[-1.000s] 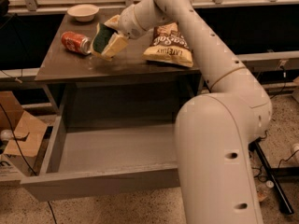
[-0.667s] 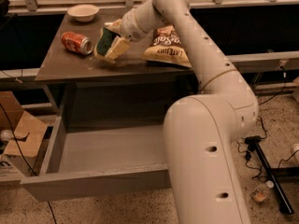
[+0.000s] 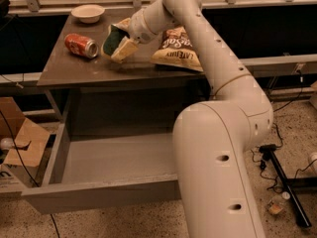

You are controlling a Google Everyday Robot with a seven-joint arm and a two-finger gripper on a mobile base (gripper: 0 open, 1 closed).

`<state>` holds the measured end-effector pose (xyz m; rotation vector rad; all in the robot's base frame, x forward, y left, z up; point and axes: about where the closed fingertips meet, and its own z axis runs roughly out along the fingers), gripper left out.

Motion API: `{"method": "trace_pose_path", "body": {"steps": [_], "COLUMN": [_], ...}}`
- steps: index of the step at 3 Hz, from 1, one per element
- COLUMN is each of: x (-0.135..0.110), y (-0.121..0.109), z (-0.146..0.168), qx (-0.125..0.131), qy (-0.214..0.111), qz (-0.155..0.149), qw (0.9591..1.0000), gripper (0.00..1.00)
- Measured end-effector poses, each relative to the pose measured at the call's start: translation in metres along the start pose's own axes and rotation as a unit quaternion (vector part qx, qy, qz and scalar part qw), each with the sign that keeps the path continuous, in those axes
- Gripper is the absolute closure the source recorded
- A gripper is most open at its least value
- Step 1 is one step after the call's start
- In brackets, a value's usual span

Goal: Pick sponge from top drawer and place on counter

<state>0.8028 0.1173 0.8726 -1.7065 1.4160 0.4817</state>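
Note:
My gripper (image 3: 119, 46) is over the counter (image 3: 74, 68), just above its surface left of centre, and is open around the sponge (image 3: 113, 39). The sponge shows its dark green face, with a pale finger (image 3: 125, 49) at its right side. The top drawer (image 3: 106, 165) is pulled open below the counter and its grey floor is bare. My white arm reaches from the lower right up across the drawer's right side to the counter.
A red soda can (image 3: 80, 45) lies on its side left of the gripper. A white bowl (image 3: 88, 13) stands at the counter's back. A chip bag (image 3: 177, 47) lies right of the gripper. A cardboard box (image 3: 20, 145) stands on the floor at the left.
The gripper with the sponge has stayed at about the same spot over the counter. The arm's lower links have swung left, covering more of the drawer's right side.

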Motion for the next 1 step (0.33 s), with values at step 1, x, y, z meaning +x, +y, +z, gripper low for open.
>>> {"method": "trace_pose_path", "body": {"steps": [1], "x": [0.0000], "y": [0.0000], "z": [0.0000], "qx": [0.000], "qy": [0.000], "qz": [0.000], "qw": [1.0000], "gripper": [0.00]}}
